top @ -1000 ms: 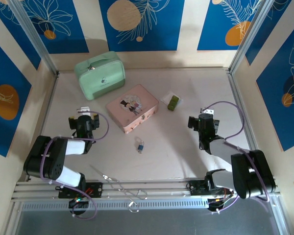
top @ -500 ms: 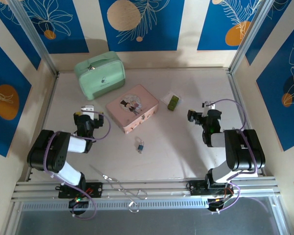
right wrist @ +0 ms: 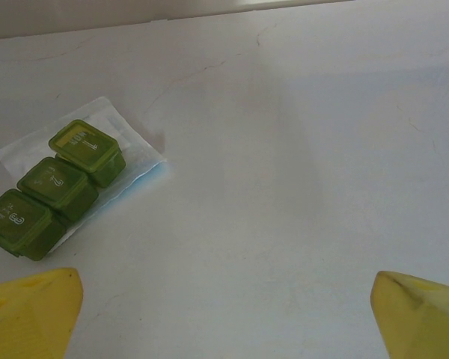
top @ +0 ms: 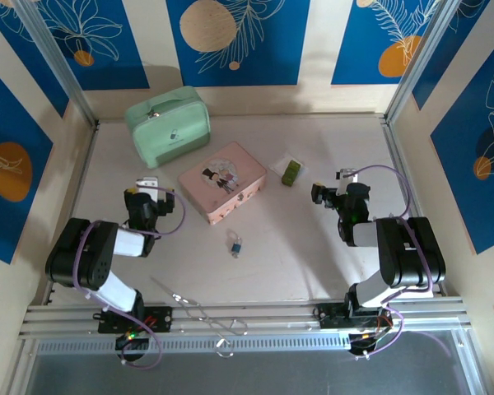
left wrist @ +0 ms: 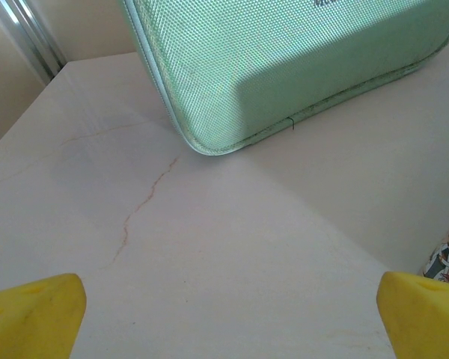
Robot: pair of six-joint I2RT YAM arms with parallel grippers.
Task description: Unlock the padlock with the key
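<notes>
Blue padlock (top: 235,244) sits btwn L claw (left wrist: 226,313), R claw (right wrist: 226,313).

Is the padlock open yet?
Cannot tell: the padlock lies on the table, too small from above to show its shackle.

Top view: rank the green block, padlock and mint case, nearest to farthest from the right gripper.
1. Green block, just beyond the right gripper, slightly left.
2. Padlock, mid-table, nearer the arm bases.
3. Mint case, far left corner.
</notes>
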